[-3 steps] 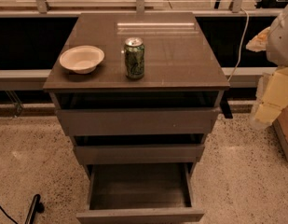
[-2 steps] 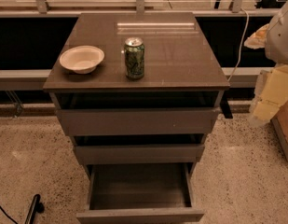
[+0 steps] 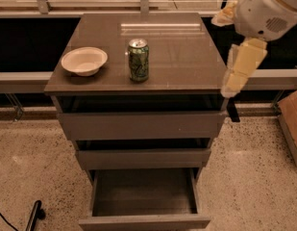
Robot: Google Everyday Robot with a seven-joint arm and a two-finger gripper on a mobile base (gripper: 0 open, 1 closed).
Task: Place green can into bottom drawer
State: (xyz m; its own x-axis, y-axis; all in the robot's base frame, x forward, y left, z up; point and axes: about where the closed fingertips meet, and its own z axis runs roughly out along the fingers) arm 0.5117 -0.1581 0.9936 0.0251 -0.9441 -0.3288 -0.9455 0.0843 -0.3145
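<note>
Brown cabinet top (image 3: 186,57) holds green can (image 3: 138,60) and bowl (image 3: 84,61); hand (image 3: 233,112) hangs beside its right edge.

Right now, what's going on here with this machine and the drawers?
A one-armed robot is meant to put the small green aluminium drink can into the dark grey-brown bottom drawer. The can stands upright and untouched on the brown cabinet top, to the right of a round cream bowl. The bottom drawer is pulled out, with nothing visible in its tray. The robot's gripper hangs by the cabinet's right edge, apart from the can.
</note>
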